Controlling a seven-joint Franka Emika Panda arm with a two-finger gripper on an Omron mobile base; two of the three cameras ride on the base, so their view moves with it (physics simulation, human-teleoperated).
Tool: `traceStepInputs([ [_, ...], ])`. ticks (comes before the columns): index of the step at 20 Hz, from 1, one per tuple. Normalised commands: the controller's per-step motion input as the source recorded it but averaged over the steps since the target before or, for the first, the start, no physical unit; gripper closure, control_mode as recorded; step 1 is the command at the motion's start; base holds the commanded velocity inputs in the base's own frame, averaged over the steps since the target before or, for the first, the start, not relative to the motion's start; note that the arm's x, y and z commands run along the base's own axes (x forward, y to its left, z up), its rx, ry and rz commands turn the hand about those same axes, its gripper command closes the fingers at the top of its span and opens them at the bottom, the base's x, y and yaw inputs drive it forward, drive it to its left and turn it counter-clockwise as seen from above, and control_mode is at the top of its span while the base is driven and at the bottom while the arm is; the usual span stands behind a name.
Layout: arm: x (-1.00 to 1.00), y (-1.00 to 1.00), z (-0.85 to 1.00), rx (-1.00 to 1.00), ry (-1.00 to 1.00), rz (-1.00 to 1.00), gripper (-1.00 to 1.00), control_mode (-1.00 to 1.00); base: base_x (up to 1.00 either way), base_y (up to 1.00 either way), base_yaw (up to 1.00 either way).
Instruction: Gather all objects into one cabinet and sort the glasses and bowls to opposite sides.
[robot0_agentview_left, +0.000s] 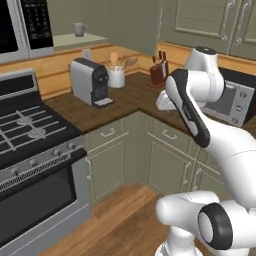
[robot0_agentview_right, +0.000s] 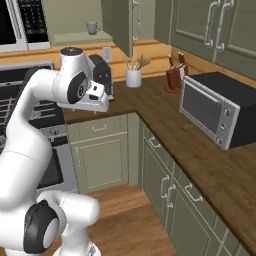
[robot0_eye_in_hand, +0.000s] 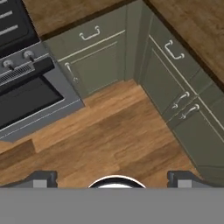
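Open counter (robot0_agentview_right: 210, 165) before the toaster oven (robot0_agentview_right: 220, 110); coffee machine (robot0_agentview_left: 90, 81) and crock (robot0_agentview_left: 116, 76) (corner) crowd the back.

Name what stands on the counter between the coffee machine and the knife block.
The white utensil crock stands between the coffee machine and the knife block; the left base view shows it plainly.

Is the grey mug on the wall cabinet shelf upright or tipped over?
Upright. The mug stands on its base on the cabinet shelf with its open rim up and its handle to one side; the right base view shows the same.
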Motion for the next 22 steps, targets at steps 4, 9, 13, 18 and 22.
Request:
traceStepInputs([
  [4,0.00,0.00,0.00,0.00,0.00,0.00,-1.00,1.00,-0.67,0.06,0.38],
  [9,0.00,0.00,0.00,0.00,0.00,0.00,-1.00,1.00,0.27,0.00,0.43],
  [13,0.00,0.00,0.00,0.00,0.00,0.00,-1.00,1.00,0.76,0.00,0.61],
  [18,0.00,0.00,0.00,0.00,0.00,0.00,-1.00,1.00,0.69,-0.06,0.61],
  [22,0.00,0.00,0.00,0.00,0.00,0.00,-1.00,1.00,0.18,-0.69,0.50],
])
